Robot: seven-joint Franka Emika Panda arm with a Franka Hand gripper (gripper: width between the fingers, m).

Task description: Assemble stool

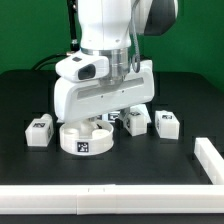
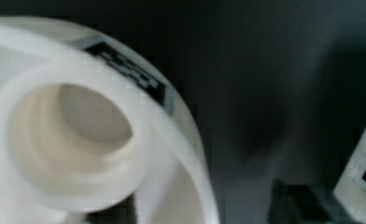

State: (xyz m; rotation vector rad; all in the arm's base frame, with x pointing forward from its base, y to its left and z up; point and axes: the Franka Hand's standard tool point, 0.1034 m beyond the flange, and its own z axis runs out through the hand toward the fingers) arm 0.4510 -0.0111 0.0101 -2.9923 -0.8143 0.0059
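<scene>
Hovering over round thick white plastic seat disc [image 1: 82, 140] | gripper [image 1: 105, 114] width unclear, cannot tell | I'd straddle rim squarely before squeezing

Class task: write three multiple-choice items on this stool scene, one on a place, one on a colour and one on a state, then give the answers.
1. Where is the round seat? A on the border rail; B on the table under the robot arm; C stacked on a leg.
2. What colour is the table top? A black; B white; C red.
3. In the wrist view, the seat's socket is: A holding a leg; B empty; C taped over.
Answers: 1 B, the robot arm stands right over it. 2 A, the surface is dark around the white parts. 3 B, the recess shows bare.
</scene>
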